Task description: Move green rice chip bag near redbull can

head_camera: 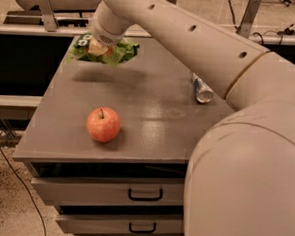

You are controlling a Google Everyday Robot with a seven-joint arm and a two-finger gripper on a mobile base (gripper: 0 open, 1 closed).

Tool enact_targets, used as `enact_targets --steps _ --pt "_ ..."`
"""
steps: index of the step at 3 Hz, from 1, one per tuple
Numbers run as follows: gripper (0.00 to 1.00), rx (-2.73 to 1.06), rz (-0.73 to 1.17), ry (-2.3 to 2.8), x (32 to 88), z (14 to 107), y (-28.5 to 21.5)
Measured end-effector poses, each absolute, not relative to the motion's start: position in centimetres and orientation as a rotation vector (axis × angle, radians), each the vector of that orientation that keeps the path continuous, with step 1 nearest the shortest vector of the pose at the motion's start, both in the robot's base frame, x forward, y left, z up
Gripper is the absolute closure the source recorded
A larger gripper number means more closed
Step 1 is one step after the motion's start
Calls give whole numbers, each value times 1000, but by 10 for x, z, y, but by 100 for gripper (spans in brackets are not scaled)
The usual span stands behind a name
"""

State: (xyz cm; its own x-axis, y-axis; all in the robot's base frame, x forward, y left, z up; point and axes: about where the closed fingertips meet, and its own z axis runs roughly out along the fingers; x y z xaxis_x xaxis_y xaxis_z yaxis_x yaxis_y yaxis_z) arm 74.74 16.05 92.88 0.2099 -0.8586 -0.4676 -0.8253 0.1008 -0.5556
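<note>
Hanging above the far-left corner of the table [152,115], the crinkly bright-green foil chip bag [120,52] (white lettering, tan chip pictures) is clamped in the gripper [99,47]. The slim silver-blue can [203,89] lies on its side at right, well apart. A round, glossy apple [103,124] sits near the front.

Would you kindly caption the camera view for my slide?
The gripper holds the green rice chip bag above the table's far corner; the redbull can and an apple rest on it.
</note>
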Motion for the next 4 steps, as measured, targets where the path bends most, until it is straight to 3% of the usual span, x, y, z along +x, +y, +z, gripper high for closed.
enact_targets --steps 4 --pt "100 -1737 -7 1717 738 886 1"
